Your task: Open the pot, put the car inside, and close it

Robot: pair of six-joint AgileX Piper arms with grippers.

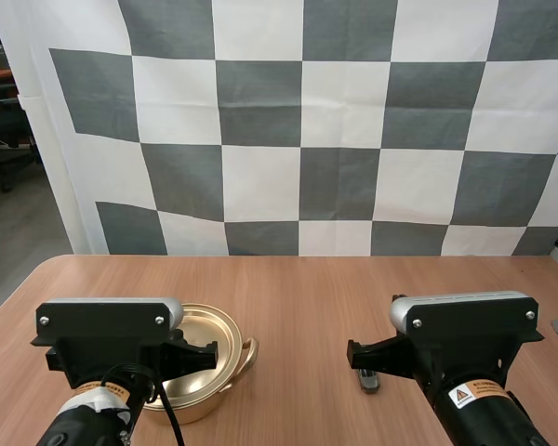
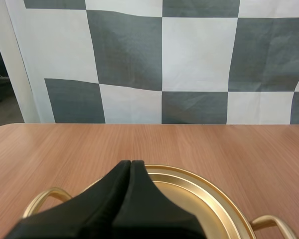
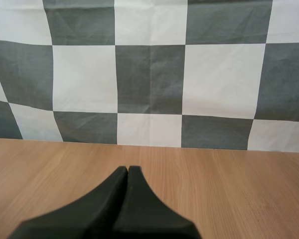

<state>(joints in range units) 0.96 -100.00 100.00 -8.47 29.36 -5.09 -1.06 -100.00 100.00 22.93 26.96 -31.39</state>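
The left jaws are lying clenched on nothing over the gold pot at the table's 7 o'clock, its lid sitting on. The right jaws are likewise clenched empty near a small dark thing, possibly the car, at 5 o'clock. The thin metal is likely feeling light, stiff and slippery, so I am judging the lid's centre, hidden here, the best hold.

The left arm is low by the table's near edge, towards its left corner, and the right arm towards its right. The left gripper and right gripper each form one closed wedge, pointing at the far edge.
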